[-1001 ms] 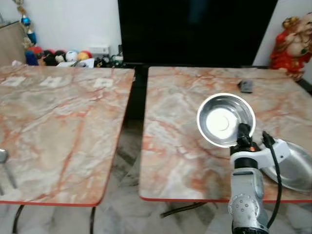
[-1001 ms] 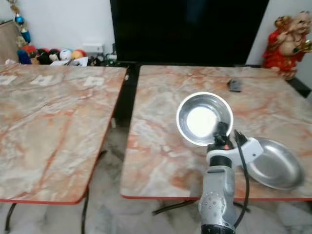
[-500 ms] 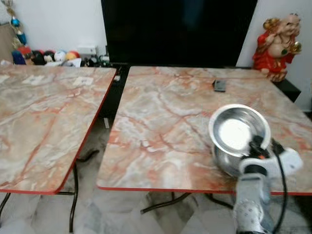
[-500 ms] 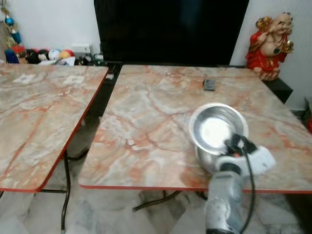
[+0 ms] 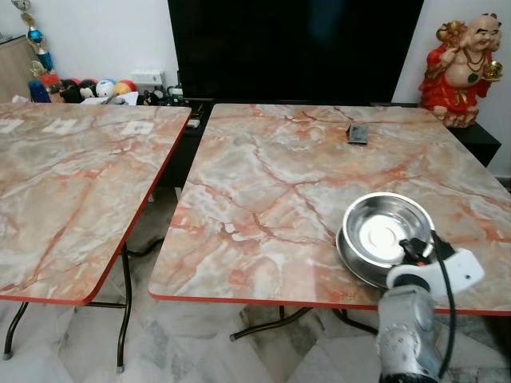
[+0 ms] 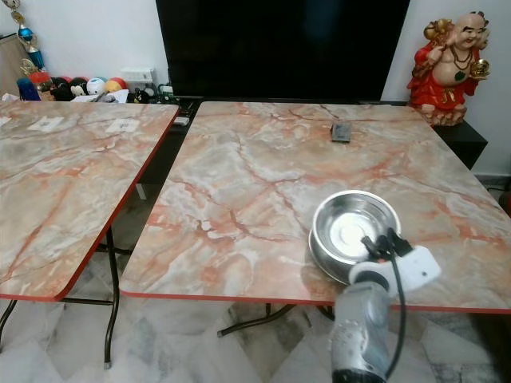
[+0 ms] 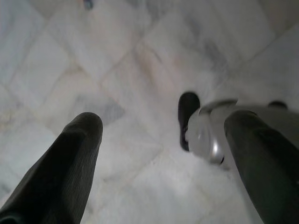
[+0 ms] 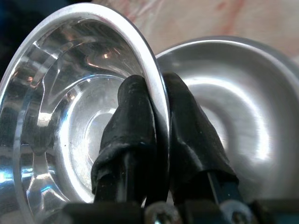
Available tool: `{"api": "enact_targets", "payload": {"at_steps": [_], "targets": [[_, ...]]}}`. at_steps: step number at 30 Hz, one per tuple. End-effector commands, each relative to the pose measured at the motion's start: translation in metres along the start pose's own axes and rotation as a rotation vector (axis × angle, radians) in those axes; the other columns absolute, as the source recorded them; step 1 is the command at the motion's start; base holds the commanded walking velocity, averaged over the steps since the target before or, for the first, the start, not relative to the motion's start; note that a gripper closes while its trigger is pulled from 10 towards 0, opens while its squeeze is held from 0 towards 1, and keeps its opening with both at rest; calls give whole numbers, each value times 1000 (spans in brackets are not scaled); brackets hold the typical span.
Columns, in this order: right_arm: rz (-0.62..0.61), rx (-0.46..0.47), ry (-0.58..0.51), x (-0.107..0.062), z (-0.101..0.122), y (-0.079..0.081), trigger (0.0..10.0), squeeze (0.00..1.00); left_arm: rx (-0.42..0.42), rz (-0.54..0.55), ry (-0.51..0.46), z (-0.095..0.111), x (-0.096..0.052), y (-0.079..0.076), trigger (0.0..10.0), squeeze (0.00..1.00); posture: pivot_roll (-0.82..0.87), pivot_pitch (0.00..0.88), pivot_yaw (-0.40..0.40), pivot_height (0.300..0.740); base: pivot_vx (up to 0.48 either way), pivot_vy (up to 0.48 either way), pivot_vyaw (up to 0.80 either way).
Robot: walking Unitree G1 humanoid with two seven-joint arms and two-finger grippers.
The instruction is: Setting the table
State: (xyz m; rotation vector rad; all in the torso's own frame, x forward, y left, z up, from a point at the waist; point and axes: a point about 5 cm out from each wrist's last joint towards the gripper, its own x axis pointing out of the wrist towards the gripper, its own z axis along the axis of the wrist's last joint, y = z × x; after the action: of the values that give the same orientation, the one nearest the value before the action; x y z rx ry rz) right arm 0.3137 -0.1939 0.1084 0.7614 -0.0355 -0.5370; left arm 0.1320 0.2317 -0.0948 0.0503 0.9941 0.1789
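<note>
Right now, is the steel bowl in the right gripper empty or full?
Empty. The steel bowl shows bare shiny metal inside; the right gripper pinches its rim above the plate.

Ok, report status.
Right gripper clamped on steel bowl rim, above steel plate. Left gripper open, idle over floor. Small dark object far across table, clear.

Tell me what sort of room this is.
Likely a home living or dining room: a big dark TV, two marble-look folding tables, a red figurine, and a steel bowl in the right gripper.

Black jaws pinch the steel bowl's (image 8: 70,93) rim; a second dish (image 8: 243,116), seemingly shallower, lies beside it.
</note>
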Motion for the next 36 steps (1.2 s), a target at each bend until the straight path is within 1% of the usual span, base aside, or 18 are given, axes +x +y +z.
{"api": "enact_targets", "payload": {"at_steps": [1, 4, 5, 6, 9, 10, 11, 12, 14, 16, 18, 21, 26, 36], "targets": [[-27, -18, -10, 3, 1, 4, 10000, 0, 11, 10, 18, -2, 0, 0, 10000, 0, 53, 0, -20, 740, 0, 0, 0], [-67, -33, -14, 4, 1, 2, 10000, 0, 9, 10, 15, 1, 1, -1, 10000, 0, 57, 0, -20, 740, 0, 0, 0], [-82, -32, -16, 4, 2, 1, 10000, 0, 7, 15, 14, 1, 1, 3, 10000, 0, 58, 0, -19, 740, 0, 0, 0], [-82, -32, -16, 4, 2, 1, 10000, 0, 7, 15, 14, 1, 1, 3, 10000, 0, 58, 0, -19, 740, 0, 0, 0], [-123, -35, -25, 2, 3, -5, 10000, 0, 2, 33, 20, -4, -2, 20, 10000, 0, 57, 0, -19, 740, 0, 0, 0], [-156, -43, -27, 1, 4, -11, 10000, 0, 1, 42, 24, -7, -5, 28, 10000, 0, 57, 0, -19, 740, 0, 0, 0], [-171, -43, -29, 0, 3, -14, 10000, 0, 1, 46, 26, -10, -6, 31, 10000, 0, 51, 0, -15, 740, 0, 0, 0], [-171, -43, -29, 0, 3, -14, 10000, 0, 1, 46, 26, -10, -6, 31, 10000, 0, 51, 0, -15, 740, 0, 0, 0], [-209, -45, -22, -1, 2, -20, 10000, 0, 4, 50, 29, -12, -7, 35, 10000, 0, 51, 0, -13, 740, 0, 0, 0], [-218, -44, -17, -2, 2, -21, 10000, 0, 4, 50, 29, -12, -7, 35, 10000, 0, 50, 0, -13, 740, 0, 0, 0], [-235, -42, -13, -2, 1, -22, 10000, 0, 5, 46, 26, -12, -7, 32, 10000, 0, 51, 0, -13, 740, 0, 0, 0], [-224, -35, -12, -1, 1, -20, 10000, 0, 6, 42, 25, -9, -5, 27, 10000, 0, 51, 0, -13, 740, 0, 0, 0], [-216, -25, -19, 0, 2, -16, 10000, 0, 7, 41, 27, -7, -4, 27, 10000, 0, 52, 0, -10, 740, 0, 0, 0], [-206, -8, -10, 8, 2, -8, 10000, 0, 6, 45, 37, -8, -5, 29, 10000, 0, 57, 0, -7, 740, 0, 0, 0]]}}
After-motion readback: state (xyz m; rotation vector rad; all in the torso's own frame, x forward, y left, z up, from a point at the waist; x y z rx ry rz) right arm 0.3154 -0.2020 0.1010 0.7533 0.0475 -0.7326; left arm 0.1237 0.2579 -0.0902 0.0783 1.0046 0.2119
